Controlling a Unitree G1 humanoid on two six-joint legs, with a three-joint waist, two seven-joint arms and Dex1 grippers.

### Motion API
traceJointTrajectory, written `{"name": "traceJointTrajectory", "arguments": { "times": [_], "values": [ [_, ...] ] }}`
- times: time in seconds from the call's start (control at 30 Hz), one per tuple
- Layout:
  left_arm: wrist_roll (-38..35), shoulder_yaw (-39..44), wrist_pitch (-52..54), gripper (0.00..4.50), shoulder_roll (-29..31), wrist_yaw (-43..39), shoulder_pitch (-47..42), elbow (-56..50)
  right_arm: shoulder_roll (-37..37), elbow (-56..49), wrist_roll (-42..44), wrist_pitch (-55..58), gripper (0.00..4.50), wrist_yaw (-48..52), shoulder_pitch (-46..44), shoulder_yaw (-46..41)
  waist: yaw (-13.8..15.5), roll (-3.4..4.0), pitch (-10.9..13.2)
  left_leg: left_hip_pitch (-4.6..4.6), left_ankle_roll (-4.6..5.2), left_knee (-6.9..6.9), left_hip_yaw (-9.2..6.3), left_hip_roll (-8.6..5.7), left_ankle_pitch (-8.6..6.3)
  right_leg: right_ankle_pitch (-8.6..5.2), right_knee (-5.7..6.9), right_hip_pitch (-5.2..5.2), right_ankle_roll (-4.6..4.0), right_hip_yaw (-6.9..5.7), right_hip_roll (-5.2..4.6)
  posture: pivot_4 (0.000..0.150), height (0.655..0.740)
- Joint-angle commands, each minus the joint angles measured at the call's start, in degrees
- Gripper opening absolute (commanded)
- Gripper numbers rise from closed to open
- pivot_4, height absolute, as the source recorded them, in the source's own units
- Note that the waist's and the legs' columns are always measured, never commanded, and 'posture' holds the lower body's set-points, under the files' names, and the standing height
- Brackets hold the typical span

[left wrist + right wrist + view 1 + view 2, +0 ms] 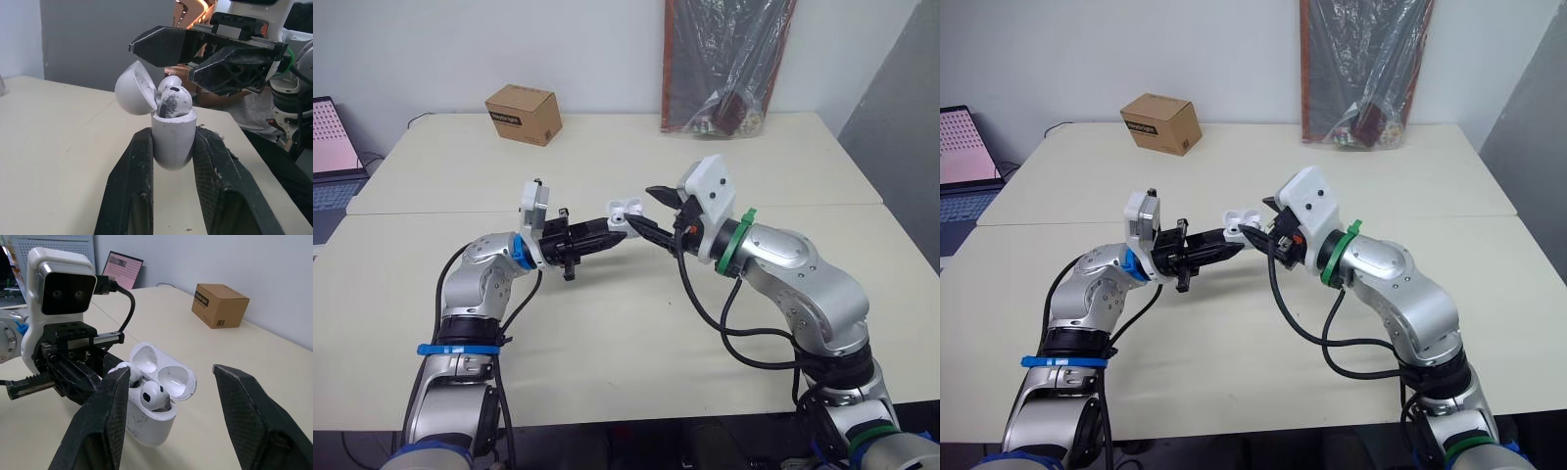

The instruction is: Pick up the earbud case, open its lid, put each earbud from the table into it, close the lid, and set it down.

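1. Earbud case (146, 423): white, dark scuff marks.
2. Earbuds (152, 395): white.
3. Cardboard box (219, 305): brown, black print.
4. Table (607, 343): plain cream.
5. Laptop screen (333, 132): pink, fine dot grid.
6. Right gripper (170, 369): black.

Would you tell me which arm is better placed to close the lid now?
Probably the right. The left gripper is shut on the earbud case, while the right gripper hangs open beside its raised lid.

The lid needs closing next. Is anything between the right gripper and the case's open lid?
Nothing visible does. The right gripper, open, sits close to the lid of the earbud case, held in the left gripper.
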Motion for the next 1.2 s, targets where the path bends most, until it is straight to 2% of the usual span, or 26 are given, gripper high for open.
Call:
{"name": "traceJointTrajectory", "arguments": {
  "times": [0.03,0.07,0.17,0.37,0.53,0.7,1.2],
  "values": [
    [-1.0,1.0,-0.2,0.80,1.2,-0.8,0.4,-1.9,-2.2,-5.9,11.0,1.2,2.78,6.4,0.0,-7.4,0.0,0.00,0.0,-0.02,0.00,0.00,0.00,0.00,0.00,0.00,-0.01,0.00,0.00,0.00,0.00,0.150,0.7400],
    [-1.0,1.0,-0.2,0.80,1.4,-0.9,0.4,-1.9,-3.0,-5.6,13.8,3.4,2.78,6.8,-0.8,-9.0,0.0,0.00,0.0,-0.02,0.00,0.00,0.00,0.00,0.00,0.00,-0.03,0.01,0.00,0.01,-0.01,0.150,0.7400],
    [-1.8,0.7,0.9,0.80,2.0,-1.8,0.4,-2.6,-5.2,-1.1,14.9,5.7,2.23,5.9,-5.3,-10.7,0.0,0.03,0.0,0.00,0.00,0.02,0.01,0.00,0.00,0.00,-0.01,0.01,0.00,0.01,-0.01,0.150,0.7400],
    [-3.2,0.1,4.3,0.80,2.8,-3.3,0.4,-5.3,-10.6,8.0,9.1,2.4,0.12,8.7,-10.1,-5.1,-0.1,0.03,0.0,0.04,0.01,-0.02,0.01,0.01,0.00,-0.04,0.01,0.01,0.06,0.00,0.02,0.150,0.7400],
    [-3.5,-0.3,5.3,0.80,3.2,-3.6,0.9,-6.5,-12.9,14.8,2.6,-2.5,0.05,13.6,-11.9,2.6,-0.1,0.03,0.0,-0.02,0.02,-0.01,0.06,0.00,0.00,0.00,-0.04,-0.03,0.00,0.04,0.01,0.150,0.7400],
    [-3.5,-0.5,5.7,0.80,2.9,-3.1,1.6,-7.6,-11.2,18.7,-0.9,-5.4,0.05,15.8,-13.5,6.6,-0.1,0.03,0.0,-0.04,0.02,-0.02,0.04,0.00,0.00,0.01,-0.04,-0.05,-0.03,0.02,0.01,0.150,0.7400],
    [-2.9,-0.9,5.5,0.80,2.7,-2.3,2.9,-7.8,-6.8,18.3,-3.1,-6.4,0.05,18.9,-15.6,7.8,0.0,0.03,0.0,-0.04,0.01,0.00,0.03,0.01,0.00,0.02,-0.02,-0.06,-0.04,0.01,0.00,0.150,0.7400]
  ]
}}
